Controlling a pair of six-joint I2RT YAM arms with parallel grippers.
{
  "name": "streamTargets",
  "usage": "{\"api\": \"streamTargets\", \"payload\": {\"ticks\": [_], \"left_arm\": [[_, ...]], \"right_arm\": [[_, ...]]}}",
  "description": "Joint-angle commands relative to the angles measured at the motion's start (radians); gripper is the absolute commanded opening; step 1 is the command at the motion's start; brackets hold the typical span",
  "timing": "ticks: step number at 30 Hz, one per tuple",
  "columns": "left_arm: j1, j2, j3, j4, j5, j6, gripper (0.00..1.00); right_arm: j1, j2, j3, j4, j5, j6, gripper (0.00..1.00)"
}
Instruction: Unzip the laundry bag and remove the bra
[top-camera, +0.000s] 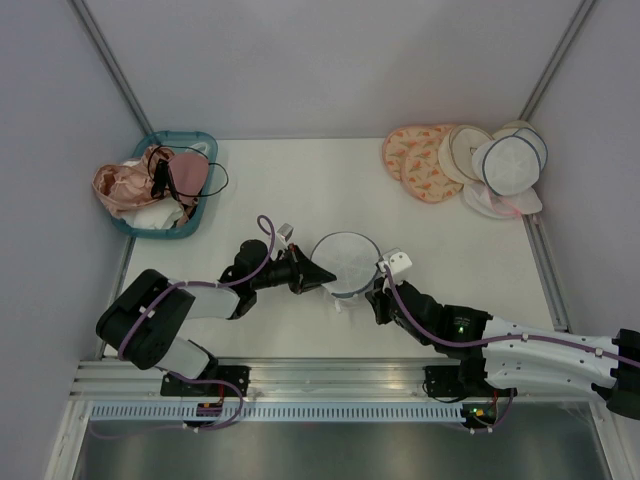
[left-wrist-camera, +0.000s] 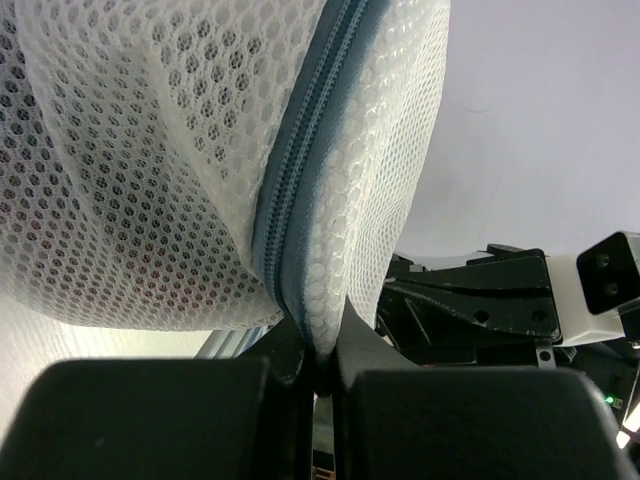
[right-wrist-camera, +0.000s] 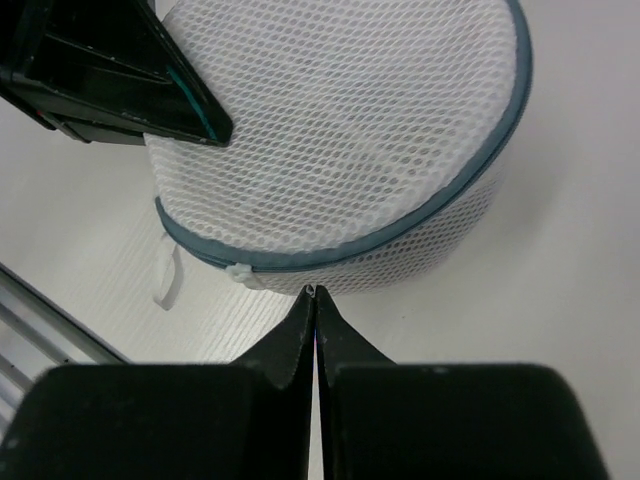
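The laundry bag, white mesh with a navy zipper, stands at the table's near middle. My left gripper is shut on the bag's left edge; the left wrist view shows its fingertips pinching the mesh fold and the zipper seam. My right gripper is shut, its tips near the bag's wall just below the zipper, right of a white zipper tab. A tiny pale bit shows between the tips; I cannot tell what it is. The bra is hidden; a faint pink shade shows through the mesh.
A teal basket with pink and dark garments stands at the back left. A pile of peach and cream round bags lies at the back right. A white hanging loop lies beside the bag's base. Grey walls enclose the table.
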Motion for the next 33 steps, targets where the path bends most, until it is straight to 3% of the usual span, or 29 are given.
{"api": "streamTargets", "payload": {"ticks": [1,5,6,7,8,11,19,27,33], "left_arm": [[0.02,0.015,0.05,-0.042,0.063,0.091,0.02],[0.032,0.008,0.058,-0.093,0.071,0.136,0.02],[0.037,0.006,0.059,-0.093,0.074,0.136,0.02],[0.037,0.006,0.061,-0.091,0.077,0.134,0.02],[0.035,0.006,0.062,-0.091,0.076,0.133,0.02],[0.037,0.006,0.068,-0.088,0.077,0.125,0.02],[0.035,0.023,0.065,-0.039,0.088,0.09,0.02],[0.035,0.02,0.035,-0.01,0.093,0.076,0.02],[0.035,0.017,0.029,-0.008,0.099,0.08,0.02]], "right_arm": [[0.01,-0.005,0.073,-0.089,0.097,0.021,0.0],[0.011,-0.028,0.072,-0.098,0.073,0.01,0.01],[0.011,-0.045,0.058,-0.087,0.044,0.004,0.05],[0.013,-0.048,0.053,-0.074,-0.011,0.001,0.14],[0.011,-0.05,0.047,-0.052,-0.043,-0.005,0.39],[0.016,-0.044,0.024,0.001,-0.128,0.007,0.52],[0.041,0.024,-0.014,0.127,-0.119,0.002,0.49],[0.041,0.117,0.035,0.218,-0.006,-0.053,0.43],[0.041,0.148,0.038,0.224,0.082,-0.064,0.08]]}}
